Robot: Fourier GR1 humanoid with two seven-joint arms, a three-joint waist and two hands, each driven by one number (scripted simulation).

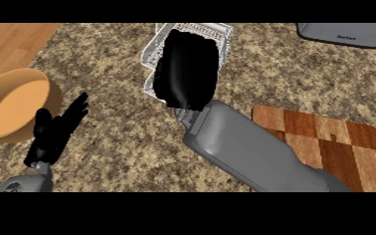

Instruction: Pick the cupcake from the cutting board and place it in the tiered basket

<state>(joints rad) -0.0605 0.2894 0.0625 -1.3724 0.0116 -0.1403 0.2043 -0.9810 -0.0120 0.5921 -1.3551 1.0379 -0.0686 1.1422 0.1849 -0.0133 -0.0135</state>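
Note:
My right hand (187, 72) hangs over the white wire tiered basket (154, 50) at the top centre and covers most of it. Only the back of the hand shows, as a dark shape. No cupcake is visible; whatever lies under the hand is hidden. The wooden cutting board (323, 134) sits at the right, partly under my right forearm, and its visible part is bare. My left hand (55, 129) rests open at the lower left with its fingers pointing up.
An orange bowl (22, 102) stands at the left edge, close to my left hand. A grey appliance corner (337, 34) shows at the top right. A wooden strip (22, 37) borders the speckled counter at the upper left.

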